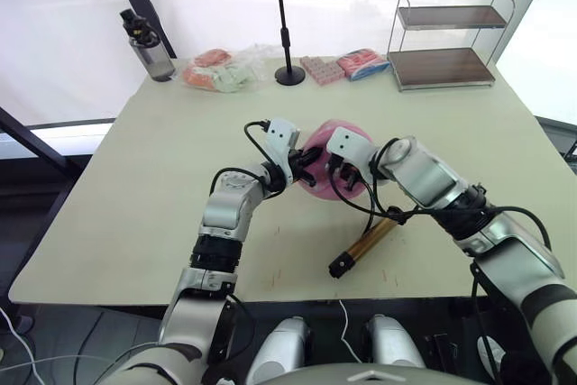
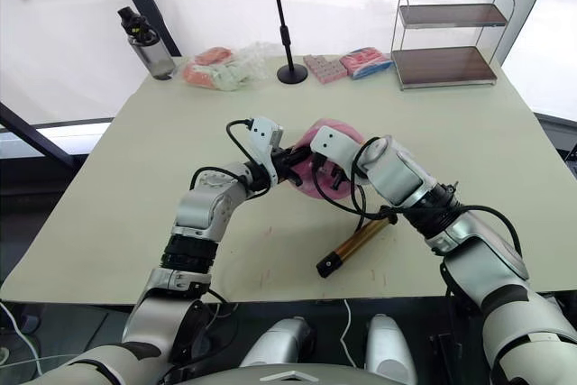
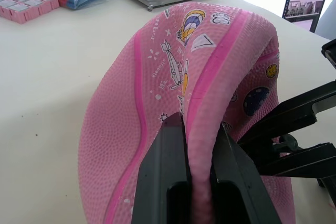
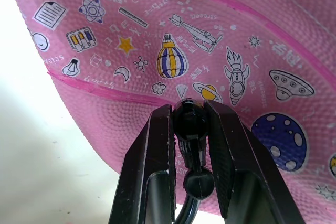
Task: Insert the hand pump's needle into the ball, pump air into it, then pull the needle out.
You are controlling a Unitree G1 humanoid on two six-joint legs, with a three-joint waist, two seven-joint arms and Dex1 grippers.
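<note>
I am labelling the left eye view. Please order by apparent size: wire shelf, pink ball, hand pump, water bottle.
1. wire shelf
2. ball, partly hidden by both grippers
3. hand pump
4. water bottle
The last two look alike.

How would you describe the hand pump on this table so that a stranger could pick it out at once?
Start at the pale table and find the pink ball near its middle. Towards the robot's side from the ball, by the table's near edge, lies the hand pump. It is a short gold-bronze cylinder with black ends and a thin black hose, the table's one metallic gold thing.
</note>
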